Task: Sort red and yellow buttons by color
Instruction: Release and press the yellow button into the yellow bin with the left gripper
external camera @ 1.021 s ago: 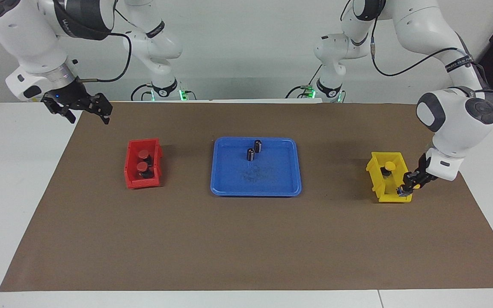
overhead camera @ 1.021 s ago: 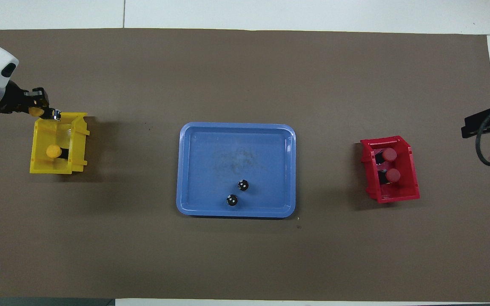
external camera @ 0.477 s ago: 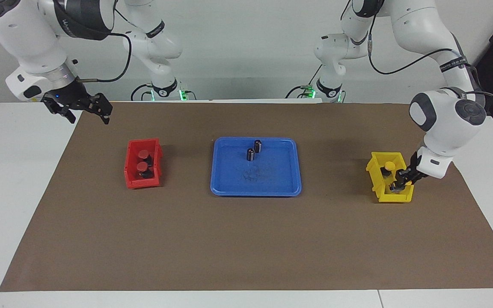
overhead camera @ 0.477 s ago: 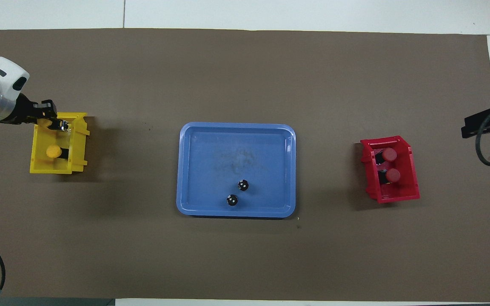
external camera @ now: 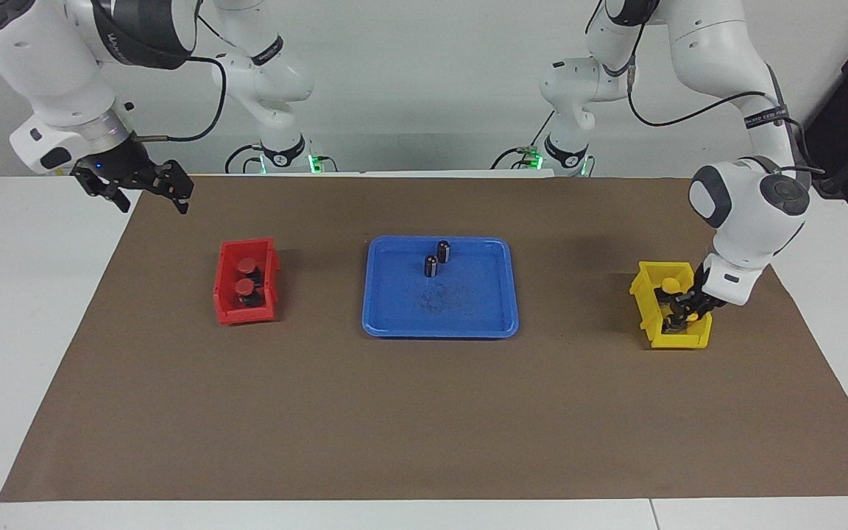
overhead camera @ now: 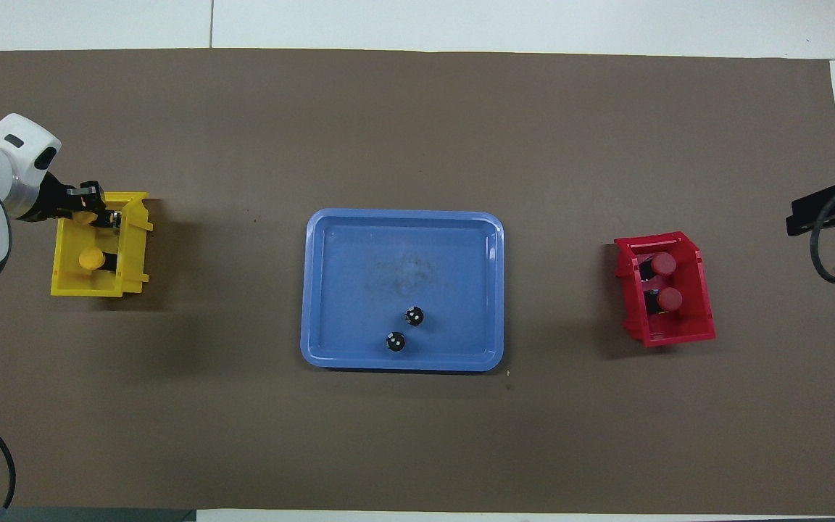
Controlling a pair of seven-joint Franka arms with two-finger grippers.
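At the left arm's end of the bench, the left gripper (overhead camera: 98,215) dips into the yellow bin (overhead camera: 62,279), its fingers closed on a yellow button (overhead camera: 85,215); both the overhead view and the facing view show that cap. A second yellow button (overhead camera: 90,257) lies in the same bin. Mid-bench, the blue tray (overhead camera: 320,290) carries two dark cylinders (overhead camera: 404,328). Toward the right arm's end, the red bin (overhead camera: 704,319) holds both red buttons (overhead camera: 666,281). The right gripper (external camera: 146,185) waits, fingers apart and empty, over the bench beyond the red bin.

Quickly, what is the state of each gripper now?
Left gripper: shut on a yellow button, over the yellow bin.
Right gripper: open, holding nothing, waiting.
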